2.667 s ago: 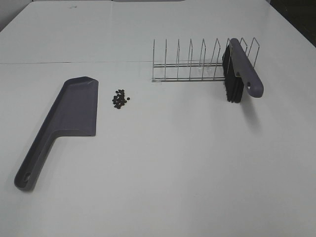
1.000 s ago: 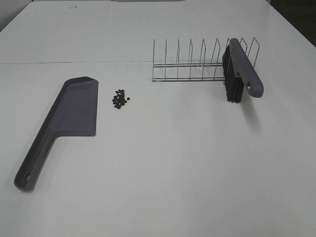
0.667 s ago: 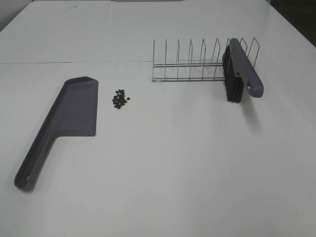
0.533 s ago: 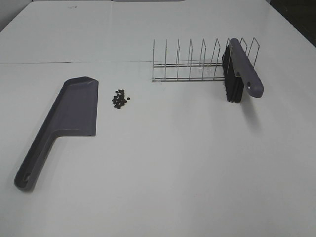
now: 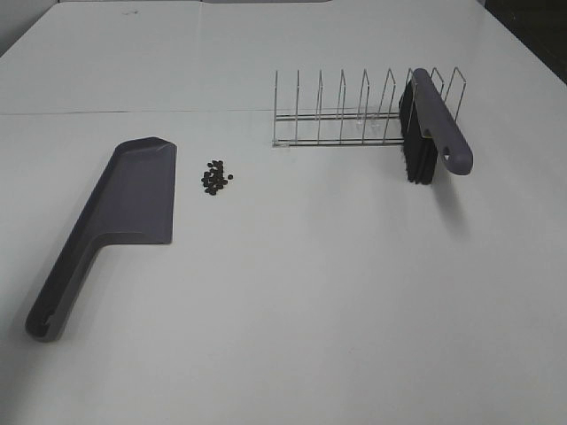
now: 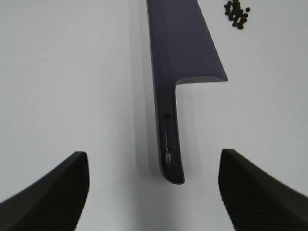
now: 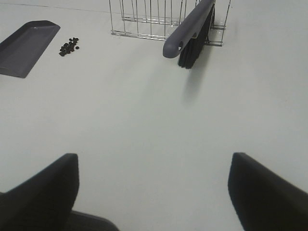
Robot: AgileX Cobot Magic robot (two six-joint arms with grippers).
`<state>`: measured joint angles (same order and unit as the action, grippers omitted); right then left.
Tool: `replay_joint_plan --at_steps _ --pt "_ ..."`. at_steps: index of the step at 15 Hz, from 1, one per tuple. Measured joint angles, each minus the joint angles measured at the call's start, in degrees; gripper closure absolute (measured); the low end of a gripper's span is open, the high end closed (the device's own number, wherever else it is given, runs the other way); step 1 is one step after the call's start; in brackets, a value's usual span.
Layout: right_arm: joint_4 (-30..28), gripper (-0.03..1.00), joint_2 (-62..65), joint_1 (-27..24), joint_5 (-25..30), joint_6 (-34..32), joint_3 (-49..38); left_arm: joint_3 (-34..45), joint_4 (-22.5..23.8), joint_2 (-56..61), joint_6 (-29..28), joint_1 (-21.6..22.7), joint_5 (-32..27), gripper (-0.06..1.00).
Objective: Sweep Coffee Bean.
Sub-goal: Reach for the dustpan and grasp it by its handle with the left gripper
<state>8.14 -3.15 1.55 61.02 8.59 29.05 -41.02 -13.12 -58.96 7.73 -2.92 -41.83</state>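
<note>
Nothing moved | left wrist shows dustpan handle (image 6: pixel 168 129)

Flat plastic dustpan (image 5: pixel 124 199): uniform grey-purple. Small oval coffee beans (image 5: pixel 215 177): dark brown-black. Long-handled brush (image 5: pixel 438 119): grey-purple handle, black bristles. Wire rack (image 5: pixel 337 142): silver. Table surface (image 5: pixel 310 310): plain white. Pads (image 6: pixel 250 187) of the left gripper (image 6: pixel 153 154): black, fine grid texture.

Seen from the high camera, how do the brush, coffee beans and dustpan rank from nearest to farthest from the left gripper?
1. dustpan, left side, handle end toward the left gripper.
2. coffee beans, just right of the dustpan.
3. brush, far right.
</note>
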Motion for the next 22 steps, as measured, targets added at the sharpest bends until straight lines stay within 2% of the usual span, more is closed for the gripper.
replay_joint_plan --at_steps 4,8,11,12,15,19,22 --pt "0.0 0.25 0.0 0.0 0.0 0.0 0.0 -10.4 -1.3 -21.4 0.0 0.0 -3.8 0.25" --pt "0.0 0.25 0.0 0.0 0.0 0.0 0.0 -15.4 -1.4 -34.3 0.0 -0.9 -5.4 0.25" --pt "0.0 0.25 0.0 0.0 0.0 0.0 0.0 -16.0 -1.3 -41.1 -1.1 -5.1 -2.2 0.22" --pt "0.0 0.25 0.0 0.0 0.0 0.0 0.0 -16.0 1.4 -44.5 -4.6 -7.1 -0.4 0.22" --pt "0.0 0.25 0.0 0.0 0.0 0.0 0.0 -16.1 4.6 -48.4 -8.3 -8.0 2.1 0.22" --pt "0.0 0.25 0.0 0.0 0.0 0.0 0.0 -16.1 4.8 -52.9 -8.8 -8.1 7.1 0.22" --pt "0.0 0.25 0.0 0.0 0.0 0.0 0.0 -16.3 5.3 -54.3 -8.9 -8.1 8.4 0.24"
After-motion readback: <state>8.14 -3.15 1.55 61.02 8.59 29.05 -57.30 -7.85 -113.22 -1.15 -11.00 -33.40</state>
